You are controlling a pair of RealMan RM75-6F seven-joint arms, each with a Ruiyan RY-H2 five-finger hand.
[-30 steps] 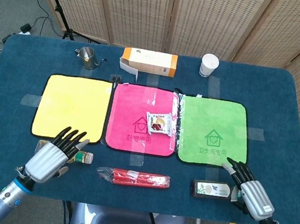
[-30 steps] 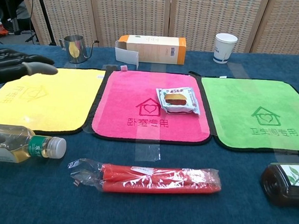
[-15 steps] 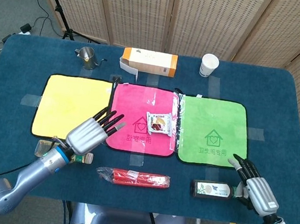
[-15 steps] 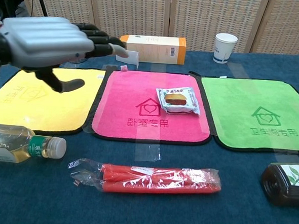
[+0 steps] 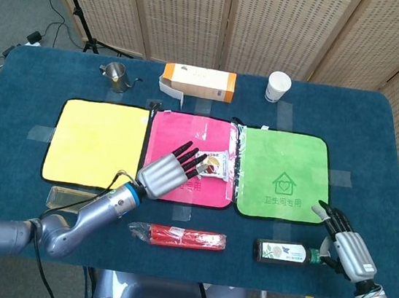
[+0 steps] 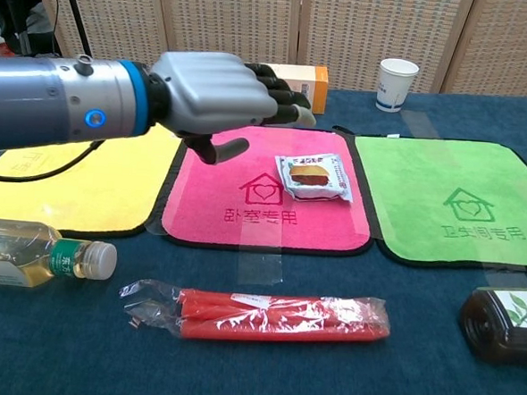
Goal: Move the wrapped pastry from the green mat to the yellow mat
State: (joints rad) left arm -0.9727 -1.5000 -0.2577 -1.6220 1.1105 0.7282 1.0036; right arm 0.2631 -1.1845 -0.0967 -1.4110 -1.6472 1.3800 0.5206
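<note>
left hand [image 5: 170,169] has swung right since a second ago, from the table's near left edge to over the pink mat [image 5: 175,135]; right hand [image 5: 347,247] has moved a bit right and slightly forward. pastry [image 5: 211,164] unmoved.

pastry: small white wrapper with red print, brown-and-yellow cake pictured on it, lying flat on the pink mat's right half, near the green mat [image 5: 284,175]. not on the green mat, not on the yellow mat [image 5: 93,142].

left hand: fingers [image 6: 283,89] stretched out and slightly apart, thumb hanging below, holding nothing; fingertips just left of the pastry, contact cannot tell. right hand: fingers spread, holding nothing, just right of the dark bottle [image 5: 283,252].

also: red packet [image 5: 180,236], clear bottle [image 6: 36,255], carton [image 5: 197,82], cup [image 5: 278,86], metal jug [image 5: 116,76].
</note>
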